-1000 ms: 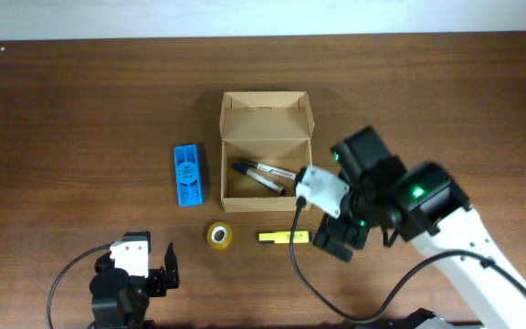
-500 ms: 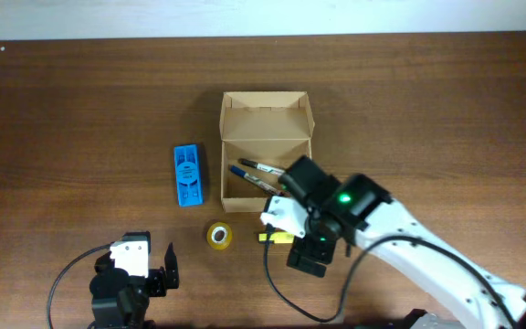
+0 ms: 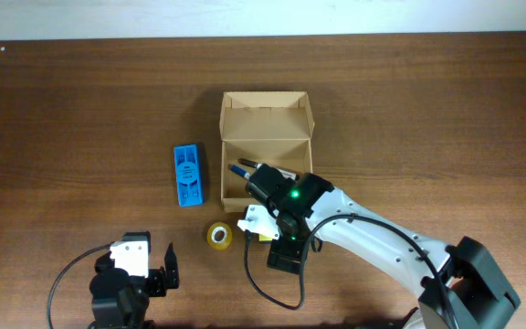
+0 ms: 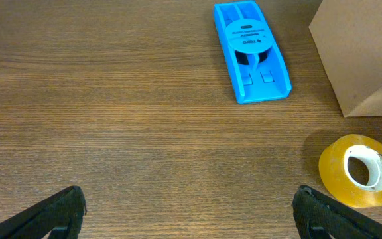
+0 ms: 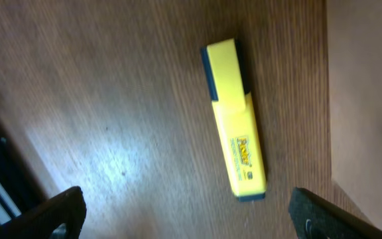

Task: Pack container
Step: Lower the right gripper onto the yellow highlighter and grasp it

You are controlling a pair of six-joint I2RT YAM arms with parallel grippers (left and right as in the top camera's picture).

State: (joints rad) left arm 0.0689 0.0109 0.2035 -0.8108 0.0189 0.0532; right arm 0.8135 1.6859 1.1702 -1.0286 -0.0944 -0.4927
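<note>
One container point(image 3: 266, 114) stands on the table point(image 3: 80, 110), a little toward 12 o'clock of centre, its flap lid raised at the 12 o'clock side. Inside, a dark pen point(image 3: 242, 168) shows near the 9 o'clock wall. The right arm point(image 3: 373, 242) crosses the 5 o'clock corner, so the number of pens cannot be told.

One flat blue plastic piece point(image 3: 187, 175) lies at the container's 9 o'clock and one yellow tape roll point(image 3: 218, 236) at its 7 o'clock. One yellow highlighter point(image 5: 237, 149) lies at 6 o'clock, just beside the front wall.

The right pincer point(image 5: 188, 209) hangs over the highlighter at the container's 6 o'clock, jaws spread, grasping nothing. The left pincer point(image 4: 188, 212), likewise released, sits well apart at 7 o'clock, beyond the tape.
</note>
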